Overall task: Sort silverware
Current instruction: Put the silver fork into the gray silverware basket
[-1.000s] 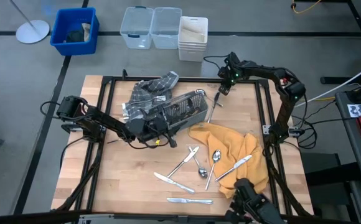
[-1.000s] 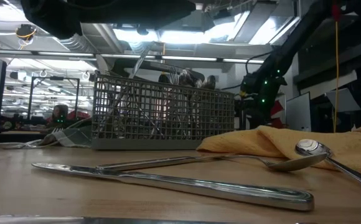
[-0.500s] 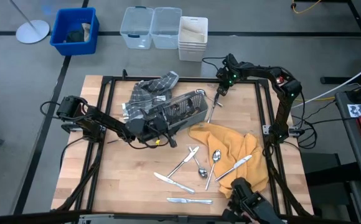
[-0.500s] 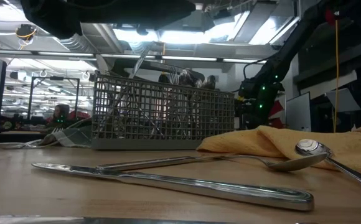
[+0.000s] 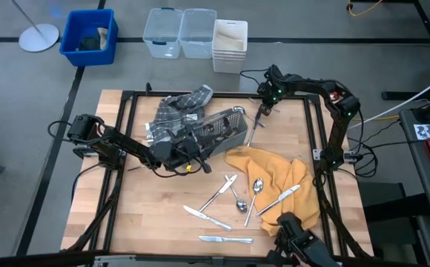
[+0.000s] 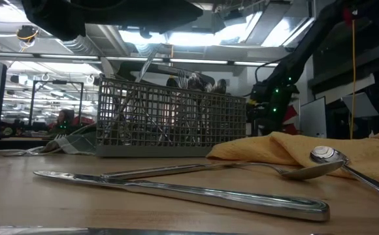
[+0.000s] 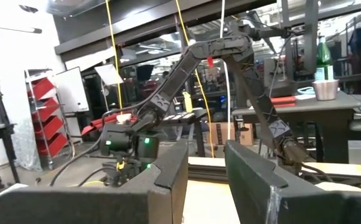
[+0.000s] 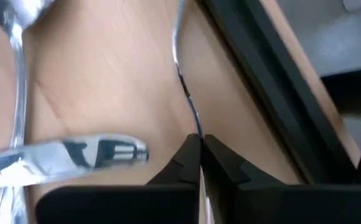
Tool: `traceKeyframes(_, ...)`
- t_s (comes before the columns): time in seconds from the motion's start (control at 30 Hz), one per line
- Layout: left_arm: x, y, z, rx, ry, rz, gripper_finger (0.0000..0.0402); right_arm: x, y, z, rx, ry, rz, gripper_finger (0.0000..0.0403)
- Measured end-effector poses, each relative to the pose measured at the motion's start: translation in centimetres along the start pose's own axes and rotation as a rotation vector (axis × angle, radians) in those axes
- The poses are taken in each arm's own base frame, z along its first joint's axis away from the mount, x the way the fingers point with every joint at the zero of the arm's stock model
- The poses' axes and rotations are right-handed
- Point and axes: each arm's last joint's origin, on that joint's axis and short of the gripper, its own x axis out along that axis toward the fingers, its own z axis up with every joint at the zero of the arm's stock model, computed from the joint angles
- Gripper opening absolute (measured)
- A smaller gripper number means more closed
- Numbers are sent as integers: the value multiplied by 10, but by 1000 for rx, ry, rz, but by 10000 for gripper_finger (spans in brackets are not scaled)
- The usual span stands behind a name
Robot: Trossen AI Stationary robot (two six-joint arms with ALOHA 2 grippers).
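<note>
The right gripper (image 5: 263,108) is down at about one o'clock on the tabletop (image 5: 163,222), just past the caddy's (image 5: 215,132) far end. In the right wrist view its fingers (image 8: 183,165) are pressed together on the thin handle of a utensil (image 8: 183,87) lying on the wood close to the black frame rail (image 8: 255,74); they pinch it edge-on, probably because a flat handle on wood offers no other purchase. Two more pieces (image 8: 62,152) lie crossed beside it.

The left gripper (image 5: 176,152) sits at the caddy's near side, around nine o'clock of centre. Its fingers (image 7: 261,180) stand apart with nothing visible between them; whether they touch the caddy I cannot tell.

Most silverware stands in the caddy, heads up, as the low view shows. The rest lies loose at five o'clock: two spoons (image 5: 253,194) and knives (image 5: 207,217), some resting on the yellow cloth (image 5: 274,174). A checked cloth (image 5: 174,110) is bunched behind the caddy at eleven o'clock.
</note>
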Motion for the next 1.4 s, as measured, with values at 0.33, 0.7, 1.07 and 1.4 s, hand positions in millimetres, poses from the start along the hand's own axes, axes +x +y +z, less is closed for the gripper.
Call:
traceKeyframes(0.33,-4,5,12,7,-1,90,95,-37,5,1,18,-20,-35,4)
traceKeyframes(0.7,-32,9,54,60,71,251,95,-108,21,1,71,-169,-52,2)
traceKeyframes(1.07,-79,20,83,7,235,351,95,-193,82,-1,-18,-490,190,1)
traceKeyframes(1.4,-107,36,86,-80,295,297,95,-238,177,24,-267,-860,381,1)
